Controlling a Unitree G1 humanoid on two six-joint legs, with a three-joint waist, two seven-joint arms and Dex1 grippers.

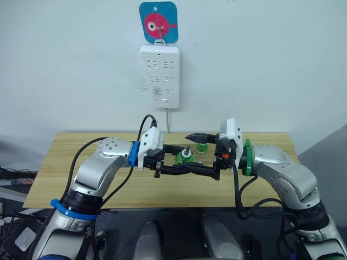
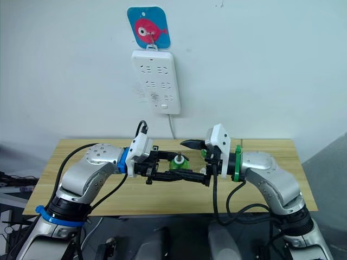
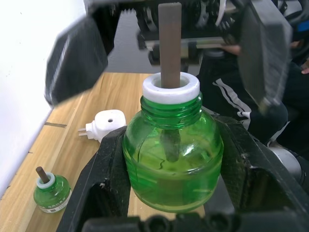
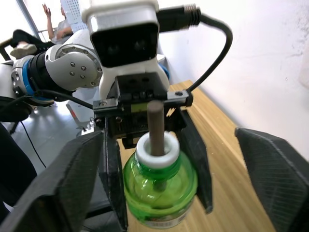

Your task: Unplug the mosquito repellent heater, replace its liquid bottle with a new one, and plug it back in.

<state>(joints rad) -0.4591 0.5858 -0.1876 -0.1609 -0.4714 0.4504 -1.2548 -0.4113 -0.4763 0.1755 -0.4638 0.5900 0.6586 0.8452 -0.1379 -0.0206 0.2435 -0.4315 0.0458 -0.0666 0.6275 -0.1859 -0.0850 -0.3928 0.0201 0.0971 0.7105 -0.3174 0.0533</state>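
Left wrist view: our left pincer [image 3: 171,193] clamps a green bottle [image 3: 173,157], brown wick bare; right pincer [image 4: 159,164] gapes; heater [image 3: 107,124] at ten o'clock on the wooden desk [image 3: 72,145]

A: Bottle [image 3: 173,159] colour?
B: Clear bright green, white collar, brown wick. 2nd bottle [image 3: 51,192] on the table [image 1: 81,179]: same green, white ring, brown wick, pale label band.
A: Heater [image 3: 107,124]?
B: Plain white, metal prongs. Table's light wood grain.
A: Grippers?
B: Left gripper [image 1: 187,164] black fingers, white camera block, blue band at wrist. Right gripper [image 1: 196,154] black too, green band. Arms silver-grey, black cables.
A: Wall?
B: Pale. White power strip [image 1: 159,76], above it a blue hook plate [image 1: 158,21] w/ pink fish.
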